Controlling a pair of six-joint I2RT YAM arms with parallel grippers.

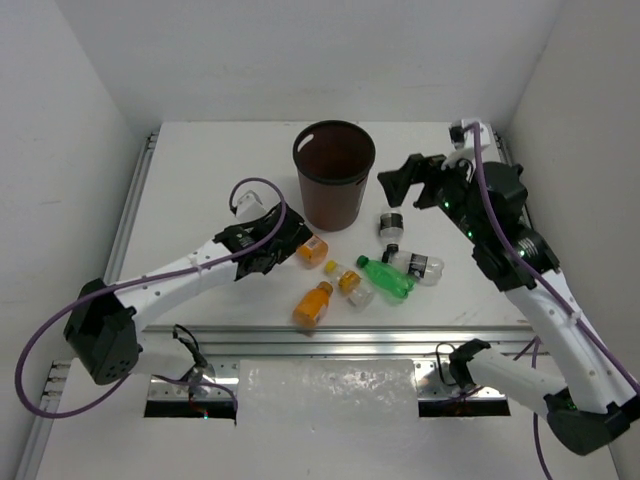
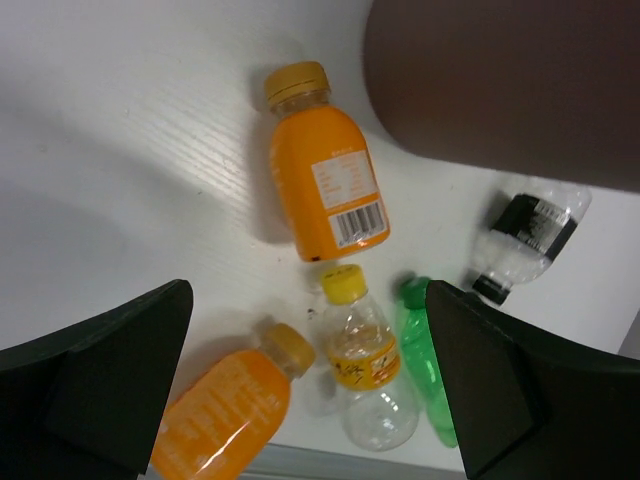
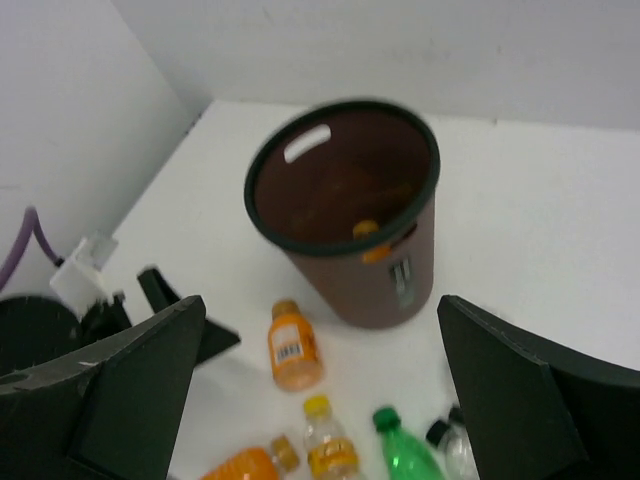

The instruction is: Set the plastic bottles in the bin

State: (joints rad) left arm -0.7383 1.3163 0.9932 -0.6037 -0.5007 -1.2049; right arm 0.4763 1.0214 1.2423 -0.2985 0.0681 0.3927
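My left pincer (image 2: 308,300) is spread wide and holds nothing. It hangs low over the white table (image 2: 120,120). Its two black fingers (image 2: 110,390) frame a cluster of plastic bottles, all lying on their sides. Between the fingers lies a clear bottle with a yellow cap (image 2: 360,370). Touching its right side is a green bottle (image 2: 425,370), partly hidden by my right-hand finger. By my left-hand finger lies an orange bottle (image 2: 225,410). Just beyond the fingertips lies a second orange bottle with a barcode label (image 2: 325,170), its cap pointing away from me.

My right pincer (image 1: 400,185) is also spread wide and empty. It is raised in the air to the right of the bin (image 1: 330,205). Below it lies a clear bottle with a black label (image 1: 390,225). Another clear bottle (image 1: 420,265) lies nearer to me, next to the green one.

The bin is a dark brown bucket with a black rim, standing at the middle of the table beyond all the bottles. A small orange shape (image 3: 365,229) shows inside it, against the wall. I cannot tell what it is.
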